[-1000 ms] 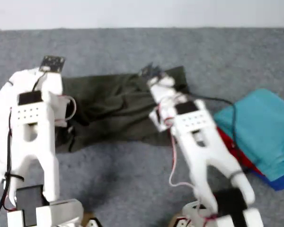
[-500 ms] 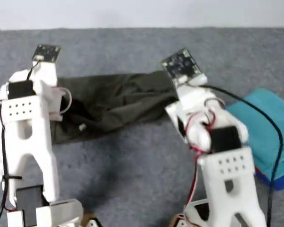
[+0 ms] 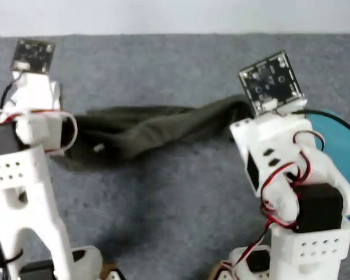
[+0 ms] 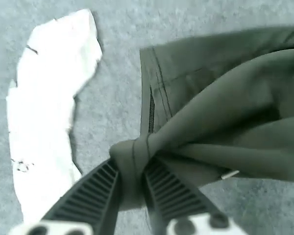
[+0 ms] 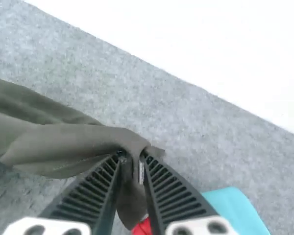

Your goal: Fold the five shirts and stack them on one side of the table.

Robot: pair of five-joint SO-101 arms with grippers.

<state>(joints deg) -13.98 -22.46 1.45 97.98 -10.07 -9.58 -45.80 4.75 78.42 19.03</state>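
Olive shirt (image 3: 157, 128) stretched in a bunched, twisted band between your two arms over the grey table (image 3: 163, 221). Your left gripper (image 4: 132, 171) was clamped on one gathered corner. Your right gripper (image 5: 131, 166) pinched the opposite end, close to the teal folded shirt (image 3: 341, 140). To do this fold well, you needed both pinches level and enough tension to shake the twist out. You also needed the trailing edge laid flat first, short of the teal one.
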